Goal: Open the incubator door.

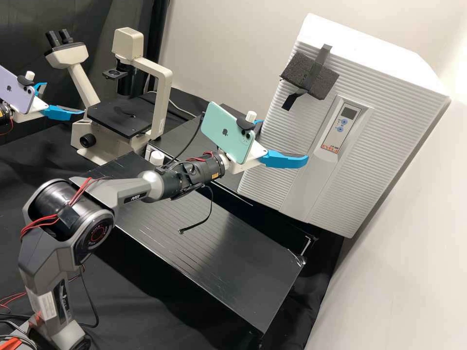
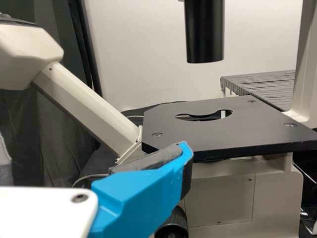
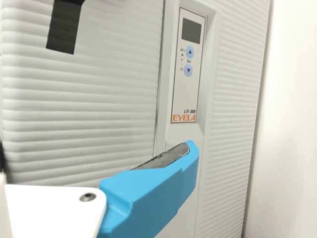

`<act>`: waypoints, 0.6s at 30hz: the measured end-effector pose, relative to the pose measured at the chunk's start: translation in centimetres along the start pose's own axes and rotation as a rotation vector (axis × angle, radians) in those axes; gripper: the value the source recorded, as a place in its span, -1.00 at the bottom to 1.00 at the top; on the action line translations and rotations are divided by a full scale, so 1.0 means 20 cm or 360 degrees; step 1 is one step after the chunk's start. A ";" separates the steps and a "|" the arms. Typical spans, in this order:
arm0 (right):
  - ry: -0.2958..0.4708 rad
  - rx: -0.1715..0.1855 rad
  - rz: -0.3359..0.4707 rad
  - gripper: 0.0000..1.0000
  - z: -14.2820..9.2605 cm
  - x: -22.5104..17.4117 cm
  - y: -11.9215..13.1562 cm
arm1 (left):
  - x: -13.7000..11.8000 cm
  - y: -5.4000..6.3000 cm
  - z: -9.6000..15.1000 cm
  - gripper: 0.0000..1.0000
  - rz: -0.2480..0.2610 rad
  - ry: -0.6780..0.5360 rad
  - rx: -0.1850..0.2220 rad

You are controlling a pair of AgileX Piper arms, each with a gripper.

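Observation:
The white ribbed incubator (image 1: 389, 63) stands at the right in the high view, its front door (image 1: 272, 141) closed. A dark foam pad (image 1: 299, 73) with a black strap is fixed on the door's upper part. My right gripper (image 1: 284, 141) is open, nothing between its fingers, before the door and below the pad. In the right wrist view, one finger of the right gripper (image 3: 153, 193) overlaps the incubator front (image 3: 84, 114) below the control panel; the strap's end (image 3: 64, 27) hangs above. At the far left, my left gripper (image 1: 64, 98) is open and empty; the left gripper (image 2: 148, 193) shows one finger by the microscope.
A cream microscope (image 1: 160, 97) with a black stage (image 2: 208, 131) stands between the left gripper and the incubator. Below the right arm runs a low black platform (image 1: 194, 248). A black cable dangles from that arm, and a pale wall rises beside the incubator.

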 end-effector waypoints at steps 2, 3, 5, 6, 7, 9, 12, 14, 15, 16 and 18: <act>0.0000 0.0003 0.0000 -1.00 0.00 0.00 0.00 | 0.00 0.00 0.00 1.00 0.0000 0.0000 0.0000; -0.0001 0.0003 -0.0003 -1.00 0.00 0.00 0.00 | 0.00 0.00 0.00 1.00 0.0000 0.0000 0.0000; -0.0004 0.0006 -0.0010 -1.00 0.00 0.00 0.00 | 0.00 0.00 0.00 1.00 0.0000 0.0000 0.0000; -0.0005 0.0006 -0.0013 -1.00 0.00 0.00 0.00 | 0.00 0.00 0.00 1.00 0.0000 0.0000 0.0000; -0.0005 0.0006 -0.0012 -1.00 0.00 0.00 0.00 | 0.00 0.00 0.00 1.00 0.0000 0.0000 0.0000; -0.0007 0.0006 -0.0023 -1.00 0.00 0.00 -0.01 | 0.00 0.00 0.00 1.00 0.0000 0.0000 0.0000; -0.0007 -0.0002 -0.0034 -1.00 0.00 0.00 -0.01 | 0.00 0.00 0.00 1.00 0.0000 0.0000 0.0000; -0.0009 -0.0003 -0.0040 -1.00 -0.01 -0.01 0.00 | 0.00 0.00 0.00 1.00 0.0000 0.0000 0.0000; -0.0011 -0.0003 -0.0039 -1.00 -0.02 -0.01 0.00 | 0.00 0.00 0.00 1.00 0.0000 0.0000 0.0000; -0.0011 -0.0002 -0.0041 -1.00 -0.02 -0.01 0.00 | 0.00 0.00 0.00 1.00 0.0000 0.0000 0.0000; -0.0011 -0.0015 -0.0049 -1.00 -0.03 -0.01 0.00 | 0.00 0.00 0.00 1.00 0.0000 0.0000 0.0000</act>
